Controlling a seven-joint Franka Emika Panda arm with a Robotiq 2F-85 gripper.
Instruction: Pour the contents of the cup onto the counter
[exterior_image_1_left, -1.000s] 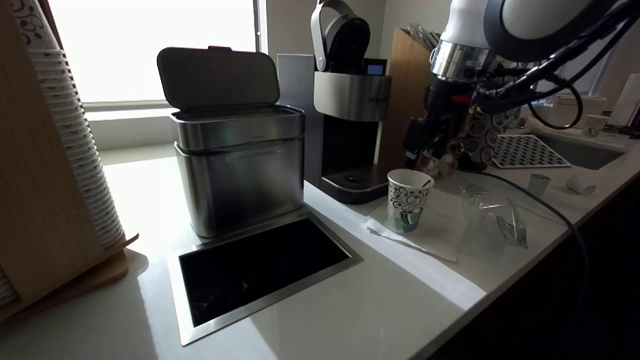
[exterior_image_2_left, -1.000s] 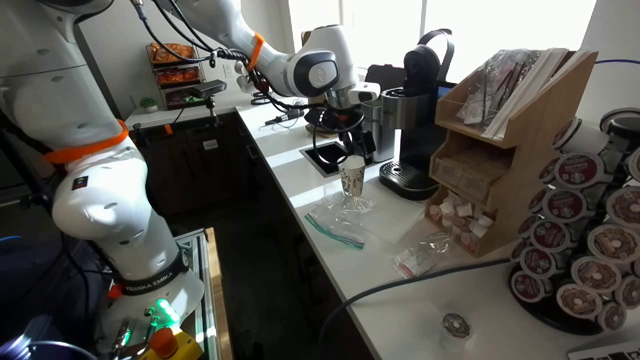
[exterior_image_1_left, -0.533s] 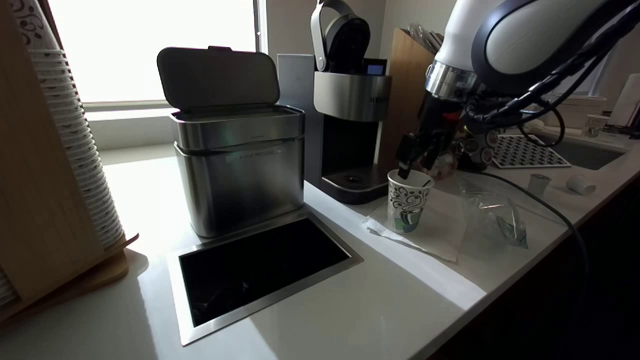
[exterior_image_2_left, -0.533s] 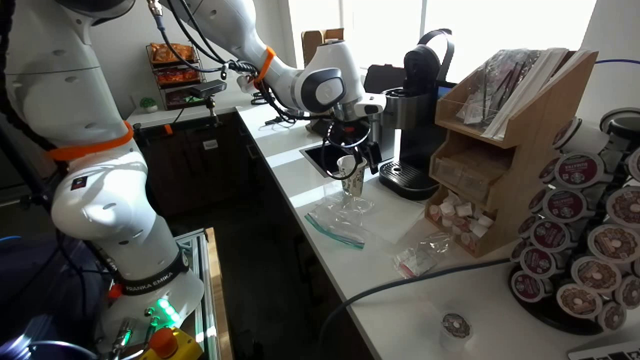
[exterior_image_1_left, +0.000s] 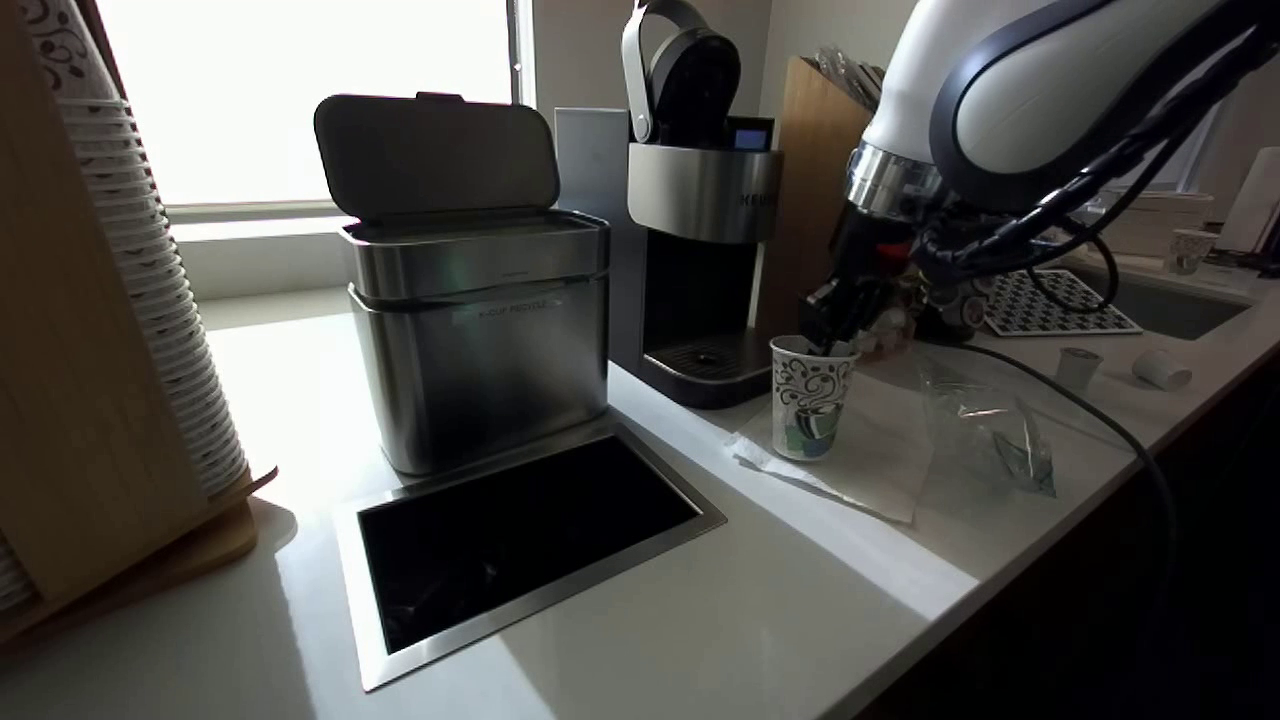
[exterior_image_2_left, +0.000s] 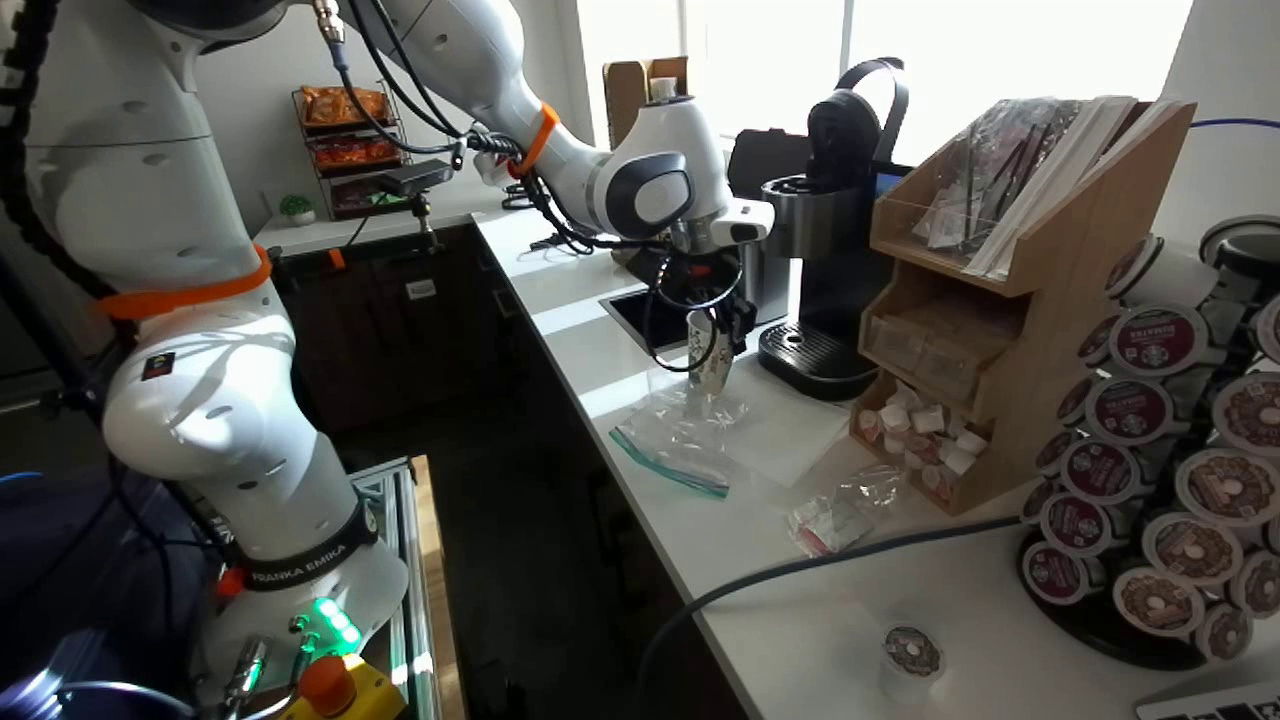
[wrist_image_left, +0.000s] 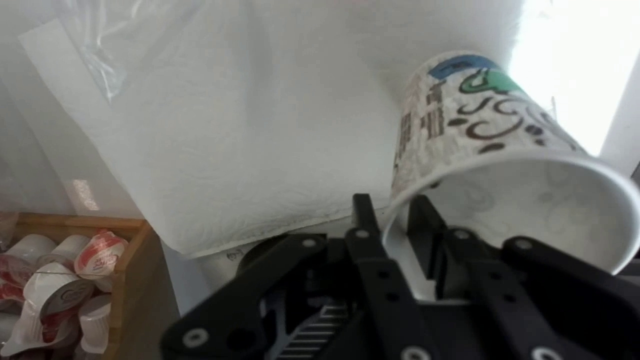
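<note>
The cup (exterior_image_1_left: 812, 405), white paper with a dark and green print, stands on a paper towel on the white counter (exterior_image_1_left: 720, 610). My gripper (wrist_image_left: 391, 206) straddles the cup's rim in the wrist view, one of its fingers (wrist_image_left: 419, 225) inside the mouth and one outside. Only a narrow gap parts the fingers, with the thin cup wall running through it. Space shows between the wall and the inner finger. White inner wall is visible, but the bottom and any contents are hidden. Cables partly cover the cup (exterior_image_2_left: 710, 365) in an exterior view.
Behind the cup stands the coffee maker (exterior_image_1_left: 705, 195). A steel bin (exterior_image_1_left: 490, 350) and metal-framed dark cut-out (exterior_image_1_left: 520, 540) lie to one side. A plastic bag (exterior_image_2_left: 680, 445), wooden organiser (exterior_image_2_left: 1060, 220) and pod rack (exterior_image_2_left: 1130, 480) occupy the counter too; a cable (exterior_image_2_left: 840, 553) crosses it.
My gripper has come down to the cup, its fingers passing either side of the rim and drawing closer together. The cup has shifted slightly and turned a little.
</note>
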